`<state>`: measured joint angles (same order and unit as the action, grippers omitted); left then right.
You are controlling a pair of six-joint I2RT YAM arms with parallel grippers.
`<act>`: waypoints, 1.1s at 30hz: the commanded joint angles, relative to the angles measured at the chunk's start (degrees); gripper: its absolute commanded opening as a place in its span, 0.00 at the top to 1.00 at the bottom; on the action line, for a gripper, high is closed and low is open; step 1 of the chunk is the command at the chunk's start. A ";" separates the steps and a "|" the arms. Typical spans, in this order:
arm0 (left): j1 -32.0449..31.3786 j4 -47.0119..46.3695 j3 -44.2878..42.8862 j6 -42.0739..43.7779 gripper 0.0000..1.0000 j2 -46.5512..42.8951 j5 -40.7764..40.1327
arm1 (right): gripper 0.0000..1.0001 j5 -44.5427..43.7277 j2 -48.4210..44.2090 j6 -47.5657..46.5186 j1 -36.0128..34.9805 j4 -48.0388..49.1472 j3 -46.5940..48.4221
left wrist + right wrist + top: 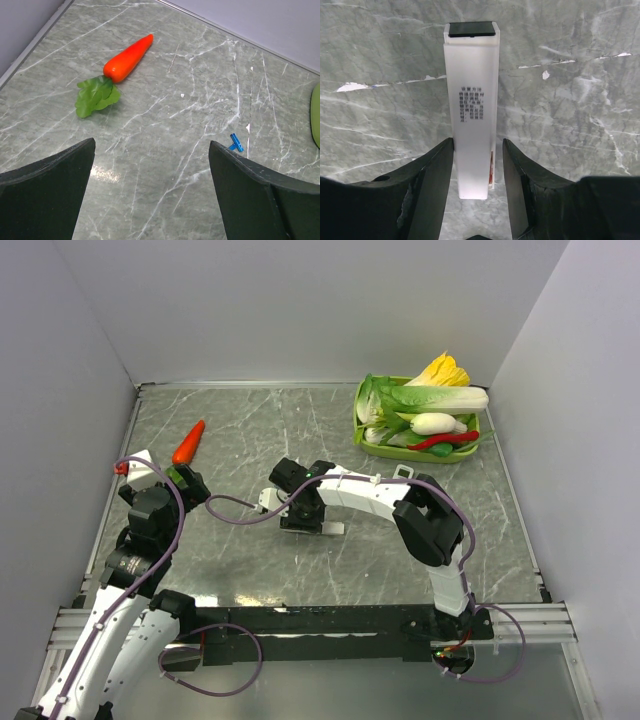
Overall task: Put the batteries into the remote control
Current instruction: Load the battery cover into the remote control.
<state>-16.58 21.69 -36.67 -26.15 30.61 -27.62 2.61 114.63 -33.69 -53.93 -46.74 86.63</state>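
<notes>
Closest to the lens, my left hand stood wide, its two dark fingers far apart and holding nothing. It hung over the left side of the grey marbled tabletop. Just beyond it lay a toy carrot, orange tip pointing away and green leaves toward me. Farther right, on bare stone and well apart from the carrot, sat a small blue T-shaped piece.

Toward the middle of the tabletop, my right hand was set narrow, astride the near end of the remote. That long, slim white bar lay flat on the stone and ran straight away from my wrist. It had a dark window at its far end and a small block of print on its upper face. My left-side finger met the remote's edge, while a thin gap showed on the other side, so I was not clamping it. A red sliver peeked out along the bar's lower right edge; I could not tell what it was.

At the far right corner sat a green tray heaped with toy vegetables.
</notes>
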 commanded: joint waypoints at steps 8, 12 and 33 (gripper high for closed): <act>0.32 -2.09 -0.60 0.84 0.01 0.15 1.07 | 0.54 -0.77 -0.02 -3.22 -0.47 -1.60 1.17; 0.32 -2.18 -0.60 0.93 0.01 0.24 1.16 | 0.54 0.37 0.24 -3.22 -0.47 -2.91 2.05; 0.32 -3.32 -0.07 -6.98 0.01 10.25 25.03 | 0.04 5.74 -26.46 32.61 14.62 11.92 -14.00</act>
<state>-16.58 21.47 -36.64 -30.13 36.53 -14.55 8.16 95.37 -15.81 -44.03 -40.69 79.20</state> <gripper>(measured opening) 0.994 0.928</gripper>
